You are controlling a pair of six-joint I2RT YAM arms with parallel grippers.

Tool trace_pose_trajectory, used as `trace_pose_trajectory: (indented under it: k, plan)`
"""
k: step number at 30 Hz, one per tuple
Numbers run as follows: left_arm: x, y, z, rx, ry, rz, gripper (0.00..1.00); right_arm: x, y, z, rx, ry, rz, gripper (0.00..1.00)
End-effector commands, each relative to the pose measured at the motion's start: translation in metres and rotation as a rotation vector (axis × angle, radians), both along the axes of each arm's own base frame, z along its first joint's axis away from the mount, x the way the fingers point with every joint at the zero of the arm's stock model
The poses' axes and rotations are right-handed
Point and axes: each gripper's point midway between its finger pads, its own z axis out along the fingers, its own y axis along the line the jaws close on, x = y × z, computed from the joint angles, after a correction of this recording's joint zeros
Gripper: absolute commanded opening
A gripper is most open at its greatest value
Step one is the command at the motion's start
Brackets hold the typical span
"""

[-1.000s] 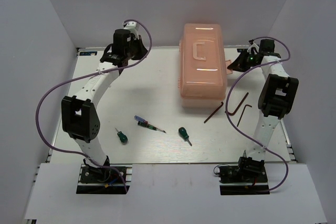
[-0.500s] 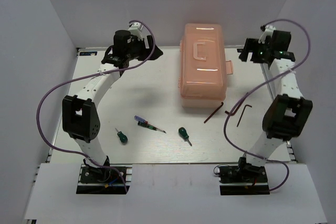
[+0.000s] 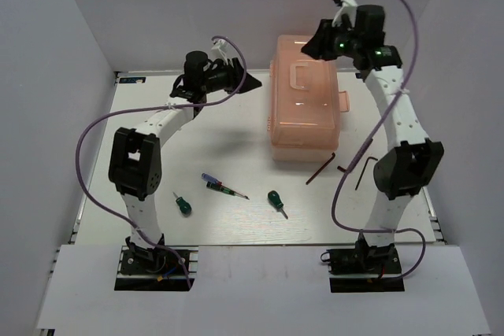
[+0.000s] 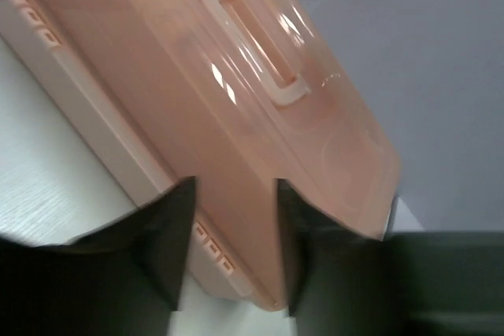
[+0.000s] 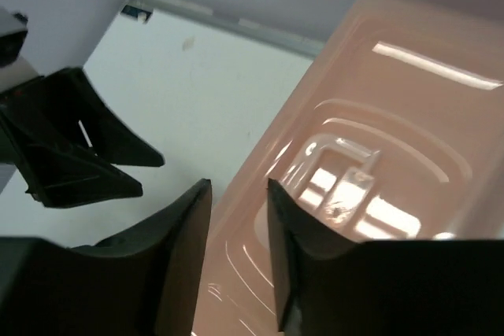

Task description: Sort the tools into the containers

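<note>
The peach-pink toolbox point(image 3: 303, 120) was found closed at the far middle of the worktop point(image 3: 213, 143), with its lid handle point(image 3: 300, 76) uppermost and its latch point(image 3: 344, 102) projecting from the right side. None of the tools had been put away, so opening the box was judged to be the step in hand.

The left fingers point(image 3: 246, 83) were held apart and empty, raised just beside the far left edge of the box. In the left wrist view its side wall was framed in the gap between them. The right fingers point(image 3: 318, 42) were likewise parted with nothing gripped, and were poised over the far right part of the lid, near the handle.

To do the step well, the lid would probably have to be lifted by its handle, the latch being already free. The box should be steadied from the left while the lid was raised, since so light a shell might be dragged or tipped.

The left green screwdriver point(image 3: 183, 204), the blue-and-red screwdriver point(image 3: 223, 187) and the right green screwdriver point(image 3: 276, 201) were laid out toward the front, well apart from the box.

The inner hex key point(image 3: 321, 169) lay with its tip at the box's near right corner; whether it touched could not be told. The outer hex key point(image 3: 364, 168) lay just beside it, crossed in the top view by the right arm's purple cable point(image 3: 339, 194). Both keys might be disturbed if the box were shifted.
</note>
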Motion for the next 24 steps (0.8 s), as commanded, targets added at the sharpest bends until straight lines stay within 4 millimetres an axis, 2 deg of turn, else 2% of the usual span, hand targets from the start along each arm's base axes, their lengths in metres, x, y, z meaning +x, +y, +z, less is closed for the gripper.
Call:
trace_pose_trajectory:
  k: [1, 2, 3, 7, 10, 15, 16, 20, 23, 24]
  plan:
    - [-0.010, -0.021, 0.031, -0.057, -0.068, -0.102, 0.60, -0.004, 0.036, -0.032, 0.062, 0.152, 0.009, 0.43]
    - [-0.007, -0.022, 0.018, -0.047, -0.039, -0.101, 0.63, 0.001, 0.038, -0.039, 0.063, 0.172, -0.012, 0.45]
    - [-0.006, -0.024, 0.018, -0.049, -0.041, -0.112, 0.66, 0.000, 0.047, -0.043, 0.063, 0.174, -0.008, 0.47]
    - [-0.003, -0.031, 0.006, -0.035, -0.021, -0.123, 0.74, 0.009, 0.058, -0.058, 0.024, 0.187, -0.088, 0.59]
    - [0.000, -0.038, 0.001, -0.033, -0.017, -0.125, 0.76, 0.017, 0.054, -0.069, -0.022, 0.195, -0.173, 0.59]
    - [0.001, -0.051, -0.006, -0.019, -0.020, -0.148, 0.77, 0.013, 0.045, -0.090, -0.104, 0.241, -0.288, 0.59]
    - [0.004, -0.052, -0.007, -0.019, -0.020, -0.148, 0.77, 0.010, 0.047, -0.098, -0.117, 0.256, -0.285, 0.61]
    - [0.000, -0.061, -0.012, -0.015, -0.012, -0.157, 0.77, 0.014, 0.035, -0.103, -0.153, 0.250, -0.357, 0.61]
    - [-0.001, -0.065, -0.018, -0.002, 0.002, -0.157, 0.77, 0.015, 0.034, -0.109, -0.161, 0.261, -0.358, 0.61]
    - [0.002, -0.065, -0.013, 0.000, -0.019, -0.149, 0.77, 0.015, 0.033, -0.113, -0.164, 0.270, -0.362, 0.61]
